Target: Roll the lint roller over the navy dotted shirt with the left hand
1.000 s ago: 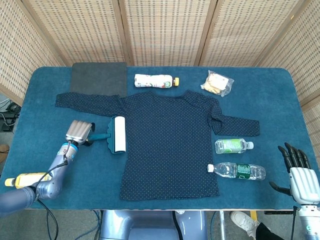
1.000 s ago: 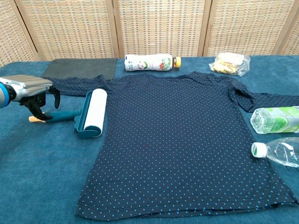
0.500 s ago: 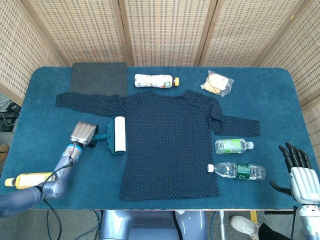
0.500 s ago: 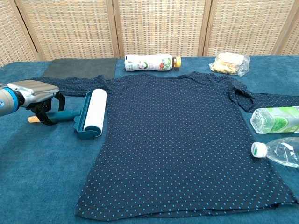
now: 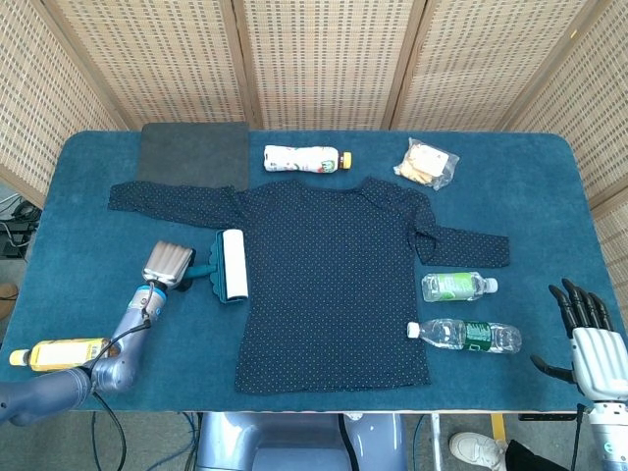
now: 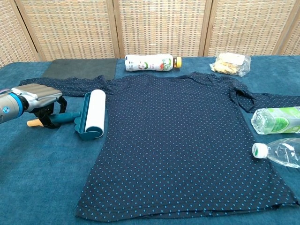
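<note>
The navy dotted shirt lies flat across the middle of the blue table. At its left hem lies the lint roller, a white roll in a teal frame whose handle points left. My left hand sits over that handle, its dark fingers curled down around it; the orange handle tip sticks out behind the hand. The roll rests on the table at the shirt's edge. My right hand hangs off the table's front right corner, fingers spread, holding nothing.
A dark grey cloth lies at the back left, with a white bottle and a snack bag behind the shirt. Two water bottles lie right of the shirt. A yellow bottle lies front left.
My left hand has slid right along the handle toward the roll and lowered onto it. The roller has barely shifted. The right hand has not moved.
</note>
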`<state>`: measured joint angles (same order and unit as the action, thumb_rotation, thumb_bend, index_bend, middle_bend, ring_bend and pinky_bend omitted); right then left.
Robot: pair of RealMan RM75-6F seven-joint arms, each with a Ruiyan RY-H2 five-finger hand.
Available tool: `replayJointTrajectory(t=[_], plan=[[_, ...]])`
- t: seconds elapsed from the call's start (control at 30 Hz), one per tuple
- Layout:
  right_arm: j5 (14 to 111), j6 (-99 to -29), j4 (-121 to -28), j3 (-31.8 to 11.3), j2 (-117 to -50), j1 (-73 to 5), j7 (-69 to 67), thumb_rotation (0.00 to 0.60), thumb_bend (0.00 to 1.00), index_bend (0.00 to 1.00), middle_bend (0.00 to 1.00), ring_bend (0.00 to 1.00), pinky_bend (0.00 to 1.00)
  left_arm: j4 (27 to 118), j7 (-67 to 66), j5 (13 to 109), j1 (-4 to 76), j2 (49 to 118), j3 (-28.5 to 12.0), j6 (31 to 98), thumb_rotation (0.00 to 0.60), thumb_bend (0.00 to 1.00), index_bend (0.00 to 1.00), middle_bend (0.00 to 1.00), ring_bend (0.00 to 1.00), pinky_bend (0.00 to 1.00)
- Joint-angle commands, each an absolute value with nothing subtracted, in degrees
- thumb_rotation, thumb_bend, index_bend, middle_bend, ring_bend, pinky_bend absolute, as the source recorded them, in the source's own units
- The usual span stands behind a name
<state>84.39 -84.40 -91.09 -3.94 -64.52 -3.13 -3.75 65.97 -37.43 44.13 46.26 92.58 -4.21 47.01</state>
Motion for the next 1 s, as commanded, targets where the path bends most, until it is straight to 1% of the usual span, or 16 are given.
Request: replayJointTrajectory(t=[0.03, 0.1, 0.17, 0.33, 0.57, 0.77, 1.0], plan=[[84.4, -84.5, -91.2, -4.0, -64.5, -3.1, -3.8, 0.600, 0.08, 0.00, 0.00, 0.00, 0.00, 66.8, -37.3, 44.5, 46.2, 91.8, -4.3, 47.5, 0.600, 0.69, 0.85, 0.94, 0.77, 0.70], [84.5, -84.6, -91.3, -4.0, -64.4, -3.1, -3.9, 0.600, 0.08, 0.00, 0.00, 0.00, 0.00, 68.6, -37.4, 45.5, 46.5, 90.1, -4.7, 48.2, 0.600, 0.69, 0.86, 0.94, 0.77, 0.70], [84.7, -84.8, -91.5, -3.9, -64.3, -3.0, -4.0, 0.600, 0.08, 0.00, 0.00, 0.00, 0.00, 71.9, -38.4, 46.4, 47.4, 87.0, -5.4, 48.8, 0.600, 0.69, 0.87, 0.94, 0.77, 0.70], [84.5, -85.0, -91.5, -4.2, -64.1, -3.0, -4.4, 0.600, 0.08, 0.00, 0.00, 0.00, 0.00, 76.4, -41.4, 44.6, 49.2, 83.4, -6.0, 48.4, 0.600, 0.66, 0.88, 0.94, 0.77, 0.70], [83.5, -84.7, -91.0, -4.7, -63.8, -3.0, -5.4, 0.600, 0.08, 0.00, 0.00, 0.00, 0.00, 81.4, -45.7, 41.0, 54.3, 77.8, -5.3, 43.1, 0.600, 0.63, 0.89, 0.94, 0.77, 0.69], [82.8, -84.3, -90.5, -5.0, -63.8, -3.1, -5.7, 0.600, 0.08, 0.00, 0.00, 0.00, 0.00, 81.4, -47.6, 35.4, 58.2, 77.4, -4.4, 40.7, 0.600, 0.62, 0.89, 0.94, 0.77, 0.68], [81.8, -83.5, -89.8, -5.3, -64.0, -3.2, -6.1, 0.600, 0.08, 0.00, 0.00, 0.00, 0.00, 79.9, -48.9, 33.5, 61.5, 79.3, -2.4, 39.8, 0.600, 0.61, 0.89, 0.94, 0.77, 0.68]])
